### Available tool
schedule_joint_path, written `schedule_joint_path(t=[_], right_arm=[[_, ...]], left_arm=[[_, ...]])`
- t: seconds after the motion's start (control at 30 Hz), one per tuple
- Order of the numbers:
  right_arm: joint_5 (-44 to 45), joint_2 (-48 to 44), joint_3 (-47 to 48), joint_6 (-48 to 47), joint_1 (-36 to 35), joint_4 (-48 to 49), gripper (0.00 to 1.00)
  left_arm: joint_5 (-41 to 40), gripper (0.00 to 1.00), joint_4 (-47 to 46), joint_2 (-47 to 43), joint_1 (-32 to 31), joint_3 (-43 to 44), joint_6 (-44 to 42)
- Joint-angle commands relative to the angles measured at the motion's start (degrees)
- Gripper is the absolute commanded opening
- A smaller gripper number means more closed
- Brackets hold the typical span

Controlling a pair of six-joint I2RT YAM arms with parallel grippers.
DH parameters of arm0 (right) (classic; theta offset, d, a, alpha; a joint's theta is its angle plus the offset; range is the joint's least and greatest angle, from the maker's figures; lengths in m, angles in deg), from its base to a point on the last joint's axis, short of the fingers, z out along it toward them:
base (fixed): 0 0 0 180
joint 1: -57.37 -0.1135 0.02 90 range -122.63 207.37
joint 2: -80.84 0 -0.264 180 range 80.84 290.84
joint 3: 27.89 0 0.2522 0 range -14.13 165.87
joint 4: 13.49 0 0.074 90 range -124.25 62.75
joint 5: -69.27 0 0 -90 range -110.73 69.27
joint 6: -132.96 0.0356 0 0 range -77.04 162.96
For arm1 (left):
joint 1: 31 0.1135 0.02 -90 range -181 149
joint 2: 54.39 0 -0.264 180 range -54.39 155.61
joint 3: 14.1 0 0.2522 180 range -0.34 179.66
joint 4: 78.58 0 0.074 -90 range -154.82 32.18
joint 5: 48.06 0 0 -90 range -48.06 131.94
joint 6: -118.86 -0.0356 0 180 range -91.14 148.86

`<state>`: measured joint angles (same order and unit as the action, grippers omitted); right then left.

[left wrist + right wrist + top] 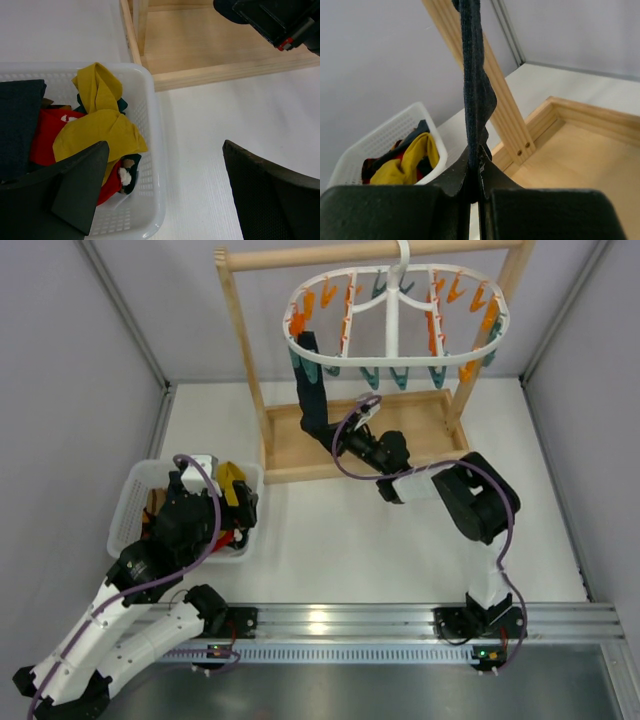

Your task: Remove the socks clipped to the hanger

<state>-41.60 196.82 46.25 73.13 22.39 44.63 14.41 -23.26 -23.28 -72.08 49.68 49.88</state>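
Sock (pixel 474 75), dark navy, hangs from hanger (pixel 392 325) with its lower end clamped in right claw (pixel 474 172).

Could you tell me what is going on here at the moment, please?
The robot is clearing a white hanger that hangs on a wooden rack. The right gripper is shut on the lower end of the one dark sock hanging from the hanger's left side. The left gripper is open above a white basket holding yellow, red and dark socks.
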Motion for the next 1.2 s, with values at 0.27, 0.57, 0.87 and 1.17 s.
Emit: schedule_joint_path(t=[0.27, 0.57, 0.87, 1.17], right_arm=[[-3.7, -18.3, -16.2, 3.7, -2.3, 13.7, 0.00], [-3.1, -28.8, -21.2, -3.1, -6.2, 0.4, 0.00], [-1.0, -40.4, -25.4, -7.8, -11.1, -8.6, 0.00], [0.0, -49.3, -29.1, -11.1, -11.9, -14.6, 0.00]], left_arm=[[-2.7, 0.99, -1.0, -1.0, 0.1, -0.1, -0.4], [-4.2, 0.99, -0.9, -1.7, 0.2, -0.1, -0.4], [-4.3, 0.99, -0.9, -2.8, 1.7, 0.0, -0.1], [-4.6, 0.99, -0.9, -3.4, 2.4, 0.1, 0.4]])
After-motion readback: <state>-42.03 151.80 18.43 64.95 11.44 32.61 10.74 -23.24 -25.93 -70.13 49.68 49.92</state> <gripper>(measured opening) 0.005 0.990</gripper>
